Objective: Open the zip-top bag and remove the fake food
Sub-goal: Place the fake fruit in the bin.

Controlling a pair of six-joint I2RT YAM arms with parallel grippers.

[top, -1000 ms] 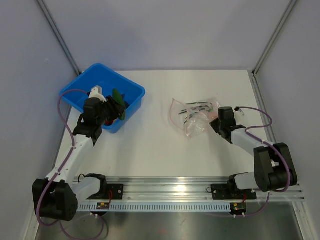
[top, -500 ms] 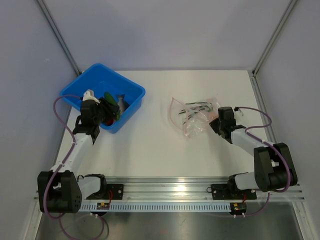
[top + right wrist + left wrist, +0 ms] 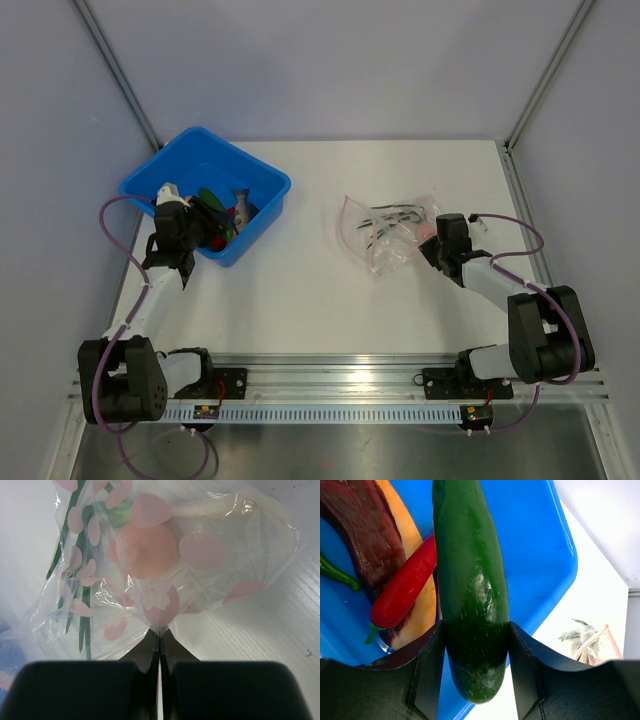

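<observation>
Left tool (image 3: pixel 475 632), clamped on a green cucumber (image 3: pixel 470 575), has drifted left above the blue bin (image 3: pixel 540 565). Right tool (image 3: pixel 160 642), closed, pinches the zip-top bag (image 3: pixel 100 612); more fake food (image 3: pixel 147 550) waits inside.

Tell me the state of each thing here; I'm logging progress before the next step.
left gripper: jaws clamped on the cucumber
right gripper: jaws shut on the zip-top bag at its edge
cucumber: held over the blue bin
zip-top bag: lying on the table, pinkish ball inside
blue bin: holds a red chili, among other pieces
</observation>
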